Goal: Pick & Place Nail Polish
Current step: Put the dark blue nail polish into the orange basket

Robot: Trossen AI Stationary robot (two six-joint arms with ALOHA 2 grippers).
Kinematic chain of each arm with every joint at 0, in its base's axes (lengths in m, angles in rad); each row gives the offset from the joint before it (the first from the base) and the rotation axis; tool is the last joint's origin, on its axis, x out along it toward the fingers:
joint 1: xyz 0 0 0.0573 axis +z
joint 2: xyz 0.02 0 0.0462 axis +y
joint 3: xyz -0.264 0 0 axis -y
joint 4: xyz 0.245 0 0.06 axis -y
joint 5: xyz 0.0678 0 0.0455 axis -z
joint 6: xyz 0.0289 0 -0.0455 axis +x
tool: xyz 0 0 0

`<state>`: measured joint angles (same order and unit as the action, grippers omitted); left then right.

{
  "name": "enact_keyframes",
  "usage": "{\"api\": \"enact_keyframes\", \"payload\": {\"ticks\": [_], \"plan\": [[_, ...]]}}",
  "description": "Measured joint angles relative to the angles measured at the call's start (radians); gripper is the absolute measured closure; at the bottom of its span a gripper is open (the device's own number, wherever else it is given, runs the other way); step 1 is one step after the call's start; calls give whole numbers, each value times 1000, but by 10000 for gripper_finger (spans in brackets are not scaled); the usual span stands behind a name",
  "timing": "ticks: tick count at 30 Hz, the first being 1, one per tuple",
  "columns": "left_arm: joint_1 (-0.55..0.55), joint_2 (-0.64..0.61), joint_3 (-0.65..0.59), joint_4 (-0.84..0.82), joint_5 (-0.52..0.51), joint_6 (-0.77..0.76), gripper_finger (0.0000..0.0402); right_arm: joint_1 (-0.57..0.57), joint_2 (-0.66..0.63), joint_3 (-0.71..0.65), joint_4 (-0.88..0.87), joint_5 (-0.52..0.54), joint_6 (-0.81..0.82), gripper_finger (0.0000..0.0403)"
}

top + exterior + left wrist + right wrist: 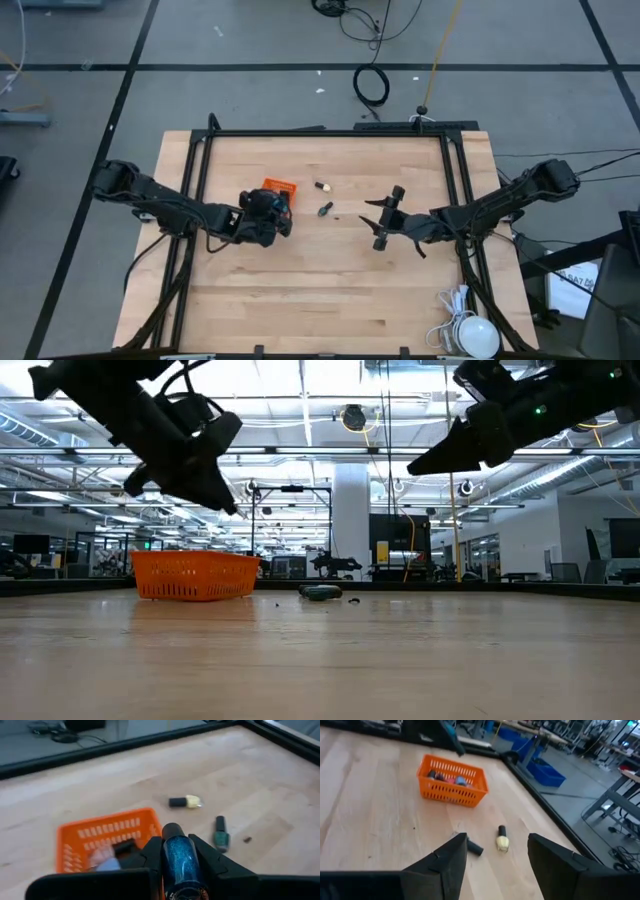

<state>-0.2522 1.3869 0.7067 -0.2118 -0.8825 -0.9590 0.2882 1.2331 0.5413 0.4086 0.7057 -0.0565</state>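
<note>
Gripping blue nail polish bottle (181, 862) lengthwise, cap forward, left gripper (181, 865)

Colours on the pale wood table (300, 280)

Glittery blue dark-capped nail polish bottle (180, 860) is showing against orange mesh basket (107, 832); yellow bottle (186, 801) and green bottle (220, 833) are lying bare.

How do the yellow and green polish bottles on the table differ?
Colour: the yellow bottle is pale yellow, the green bottle dark green. Place: the yellow one lies farther from the left gripper than the green one. Direction: their caps point different ways. Both lie flat on the table, dark-capped, outside the orange basket.
</note>
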Motion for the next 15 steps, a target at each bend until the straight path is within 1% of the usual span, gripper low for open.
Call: {"api": "enact_keyframes", "payload": {"ticks": [2,4,5,7,9,10,11,13,15], "plan": [[5,0,-13,72,52,60,352,0,-4,-15,29,0,-11,207],[5,0,-20,184,152,192,352,0,-3,-21,36,0,-16,207],[4,0,-23,265,236,280,352,0,-3,-21,36,0,-17,207],[5,0,-32,448,472,449,352,-1,-3,-21,36,0,-27,207],[3,23,-46,648,736,553,352,-1,-3,-21,36,0,-30,207],[2,33,-55,728,849,595,352,-1,-3,-21,37,0,-30,207],[-7,39,-64,790,939,632,352,-1,-3,-21,38,0,-30,207],[-25,47,-64,918,1066,697,352,-1,-3,-21,44,0,-30,207],[-43,47,-61,1003,1127,743,352,-1,-3,-21,44,0,-30,207]]}}
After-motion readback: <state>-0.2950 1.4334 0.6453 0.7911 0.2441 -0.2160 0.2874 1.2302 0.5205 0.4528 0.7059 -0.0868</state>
